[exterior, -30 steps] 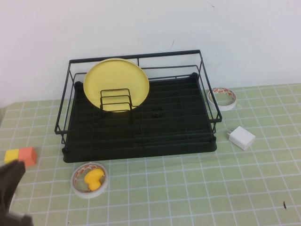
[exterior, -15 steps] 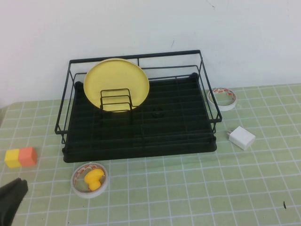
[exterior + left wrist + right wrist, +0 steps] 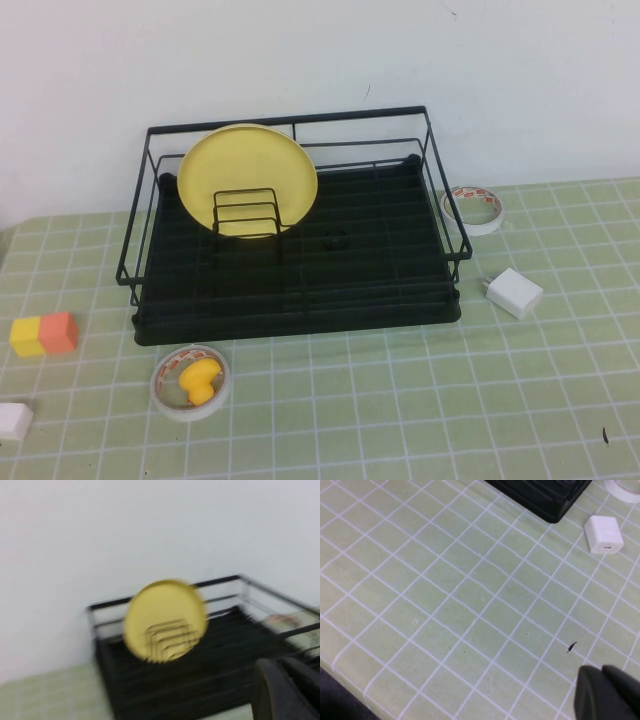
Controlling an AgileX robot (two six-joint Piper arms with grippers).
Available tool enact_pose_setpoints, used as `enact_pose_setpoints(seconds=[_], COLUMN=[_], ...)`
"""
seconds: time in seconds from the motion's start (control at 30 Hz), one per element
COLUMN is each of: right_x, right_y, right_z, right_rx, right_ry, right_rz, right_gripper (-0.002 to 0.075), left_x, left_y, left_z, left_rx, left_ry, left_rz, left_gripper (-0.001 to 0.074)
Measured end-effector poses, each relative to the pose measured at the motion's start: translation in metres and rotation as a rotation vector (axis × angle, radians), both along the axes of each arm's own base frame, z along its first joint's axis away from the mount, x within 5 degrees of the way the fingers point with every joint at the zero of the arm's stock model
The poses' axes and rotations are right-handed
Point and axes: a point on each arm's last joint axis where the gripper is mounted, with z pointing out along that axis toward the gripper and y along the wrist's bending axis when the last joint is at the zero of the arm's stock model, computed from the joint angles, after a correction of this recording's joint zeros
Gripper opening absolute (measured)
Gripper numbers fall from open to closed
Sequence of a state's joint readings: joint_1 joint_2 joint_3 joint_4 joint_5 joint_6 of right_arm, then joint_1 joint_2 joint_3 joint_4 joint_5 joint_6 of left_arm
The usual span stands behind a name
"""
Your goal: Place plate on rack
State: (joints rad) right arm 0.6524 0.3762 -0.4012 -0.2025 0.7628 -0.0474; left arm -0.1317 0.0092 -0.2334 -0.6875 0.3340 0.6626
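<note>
The pale-yellow plate (image 3: 247,178) stands upright in the back left part of the black wire rack (image 3: 290,118), leaning among the small wire dividers. The left wrist view also shows the plate (image 3: 165,620) in the rack (image 3: 220,582), well beyond my left gripper (image 3: 282,666), which is shut and holds nothing. My right gripper (image 3: 601,672) is shut and empty over bare green checked table, off the rack's front right corner (image 3: 545,495). Neither gripper appears in the high view.
A white tape ring with a yellow piece inside (image 3: 190,381) lies in front of the rack. An orange and yellow block (image 3: 44,334) and a small white object (image 3: 14,420) sit at the left. A tape roll (image 3: 473,208) and white charger (image 3: 514,292) lie to the right.
In the high view my left arm's dark shape slid down out of the lower left corner, uncovering the small white object there. Plate and rack have not moved.
</note>
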Motion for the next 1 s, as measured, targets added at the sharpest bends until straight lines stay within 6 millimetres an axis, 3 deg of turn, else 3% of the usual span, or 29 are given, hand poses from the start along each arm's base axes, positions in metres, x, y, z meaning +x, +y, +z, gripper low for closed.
enact_pose_setpoints(seconds=[0.23,0.67,0.83,1.0], right_x=[0.0,0.0,0.0,0.0], right_y=[0.0,0.0,0.0,0.0], right_z=[0.0,0.0,0.0,0.0], right_rx=[0.0,0.0,0.0,0.002], right_ry=[0.0,0.0,0.0,0.001], right_rz=[0.0,0.0,0.0,-0.001], right_gripper=[0.0001,0.0001,0.0001,0.0001], left_x=[0.01,0.018,0.018,0.017], left_y=[0.006,0.008,0.014,0.02], left_z=[-0.033,-0.078,-0.081,-0.087], left_rx=[0.001,-0.019,0.056,-0.117], left_ry=[0.085,0.195,0.207,0.309], left_rz=[0.143,0.183,0.223,0.309], left_gripper=[0.0,0.0,0.0,0.0])
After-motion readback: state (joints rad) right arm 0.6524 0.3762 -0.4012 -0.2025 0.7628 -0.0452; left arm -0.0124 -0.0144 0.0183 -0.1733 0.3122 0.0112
